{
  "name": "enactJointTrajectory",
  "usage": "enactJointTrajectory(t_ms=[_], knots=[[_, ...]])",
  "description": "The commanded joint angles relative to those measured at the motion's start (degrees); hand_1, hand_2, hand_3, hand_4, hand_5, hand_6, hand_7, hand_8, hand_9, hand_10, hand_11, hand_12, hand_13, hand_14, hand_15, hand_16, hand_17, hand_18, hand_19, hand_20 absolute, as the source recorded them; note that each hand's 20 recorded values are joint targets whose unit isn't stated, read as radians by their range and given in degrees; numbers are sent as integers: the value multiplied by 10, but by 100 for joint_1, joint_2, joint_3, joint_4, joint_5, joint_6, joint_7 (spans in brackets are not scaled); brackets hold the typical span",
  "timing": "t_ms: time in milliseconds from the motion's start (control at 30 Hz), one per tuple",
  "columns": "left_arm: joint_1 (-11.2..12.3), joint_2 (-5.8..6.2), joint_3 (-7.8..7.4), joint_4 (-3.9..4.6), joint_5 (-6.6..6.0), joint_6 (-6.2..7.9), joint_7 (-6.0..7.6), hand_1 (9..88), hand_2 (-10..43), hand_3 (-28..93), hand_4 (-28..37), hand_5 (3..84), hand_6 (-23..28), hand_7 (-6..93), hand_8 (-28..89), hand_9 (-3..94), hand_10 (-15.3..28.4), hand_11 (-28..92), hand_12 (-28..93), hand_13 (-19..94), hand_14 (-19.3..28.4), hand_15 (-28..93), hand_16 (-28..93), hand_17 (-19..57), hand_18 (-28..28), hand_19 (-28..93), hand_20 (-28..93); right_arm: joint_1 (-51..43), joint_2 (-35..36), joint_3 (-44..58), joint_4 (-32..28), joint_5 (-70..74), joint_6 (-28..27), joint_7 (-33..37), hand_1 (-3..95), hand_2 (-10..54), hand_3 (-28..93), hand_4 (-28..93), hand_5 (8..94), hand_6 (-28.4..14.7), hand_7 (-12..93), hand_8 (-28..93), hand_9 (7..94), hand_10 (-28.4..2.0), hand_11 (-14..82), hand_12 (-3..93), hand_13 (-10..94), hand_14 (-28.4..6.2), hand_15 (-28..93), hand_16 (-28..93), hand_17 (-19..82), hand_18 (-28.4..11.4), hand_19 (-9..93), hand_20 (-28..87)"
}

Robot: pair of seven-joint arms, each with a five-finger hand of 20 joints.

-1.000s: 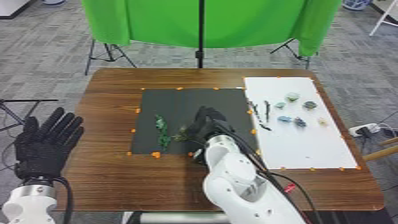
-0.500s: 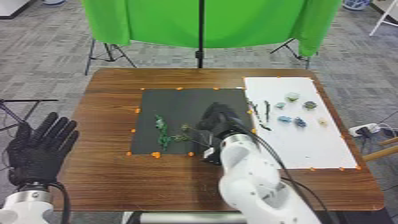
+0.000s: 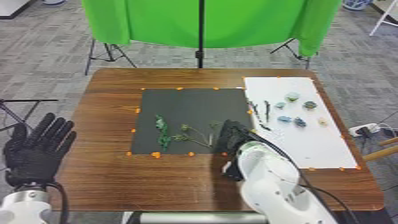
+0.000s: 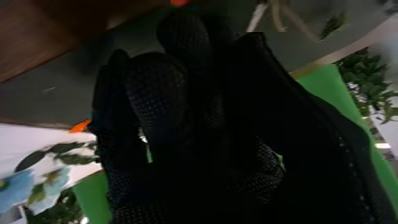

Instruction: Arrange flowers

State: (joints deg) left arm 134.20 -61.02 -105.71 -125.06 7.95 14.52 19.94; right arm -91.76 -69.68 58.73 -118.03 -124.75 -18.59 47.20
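The dark sprigs point(image 3: 267, 111) ran near-to-far, just right and far of your right hand point(image 3: 233, 134), its fingers loosely together.

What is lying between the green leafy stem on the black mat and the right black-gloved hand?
Between the leafy stem and the right hand, the head view shows a branched stem with small green heads, lying on the black mat.

Green cloth point(image 3: 142, 22) and black pole point(image 3: 201, 56) beyond the table point(image 3: 111, 102).
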Motion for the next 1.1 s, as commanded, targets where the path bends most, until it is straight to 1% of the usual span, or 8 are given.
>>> enactJointTrajectory(t_ms=[33,167,233,300,667,833,1033,1100], knots=[[-103,16,81,117,6,108,-141,275,110,677,-283,475,97,89,-82,440,152,184,113,371,145,295,-33,-53,135,314,124,-166,-81,-302,41,217,-61,-54,563,1,691,-282,717,-57,133,21,750,-166,280,315,668,-137,714,278,295,-256,829,272],[-143,-36,138,159,-138,109,-168,275,110,677,-283,475,97,90,-82,439,152,185,113,370,146,298,-35,-53,135,315,124,-189,-182,-414,111,257,-95,-41,557,-1,690,-282,710,-58,130,19,747,-166,275,310,665,-137,713,278,294,-256,828,272],[-116,-30,139,156,-84,135,-181,275,110,677,-283,475,97,90,-82,439,152,186,113,370,146,298,-36,-53,135,315,124,-226,-209,-455,93,205,-13,-88,555,-2,692,-282,708,-57,129,17,746,-165,273,308,664,-137,713,277,294,-255,828,272],[-82,-40,124,147,-127,140,-155,275,110,677,-283,475,97,90,-82,439,152,186,113,370,146,299,-37,-53,135,314,124,-208,-233,-484,101,136,-24,-136,553,-3,693,-282,705,-58,128,16,746,-164,272,307,664,-137,713,277,293,-255,827,273],[-5,-110,112,112,-136,118,-99,275,111,677,-283,466,94,91,-82,438,151,188,113,370,146,301,-39,-53,135,316,124,-158,-104,-300,-106,239,116,-108,532,-7,710,-282,689,-59,129,12,738,-164,270,305,660,-136,715,275,293,-255,826,273],[61,-108,72,86,-112,119,-59,275,111,677,-283,466,94,91,-82,436,152,187,113,369,144,300,-39,-52,135,315,123,-22,102,380,-306,312,509,7,490,-30,714,-267,699,-64,164,21,728,-176,318,246,661,-139,716,268,293,-258,829,271],[76,-119,105,69,-122,134,-40,275,111,677,-283,467,95,91,-82,436,152,187,114,369,145,300,-39,-52,135,315,123,304,406,896,84,-303,1208,25,457,-44,719,-254,709,-67,177,18,715,-188,323,233,649,-143,715,270,288,-260,831,269],[66,-124,112,61,-129,178,-15,275,111,677,-283,464,94,90,-82,435,152,187,114,369,145,300,-39,-52,135,315,123,428,413,978,347,-577,1459,33,436,-58,732,-245,699,-66,174,-57,681,-194,335,234,634,-150,735,275,282,-263,833,270]])
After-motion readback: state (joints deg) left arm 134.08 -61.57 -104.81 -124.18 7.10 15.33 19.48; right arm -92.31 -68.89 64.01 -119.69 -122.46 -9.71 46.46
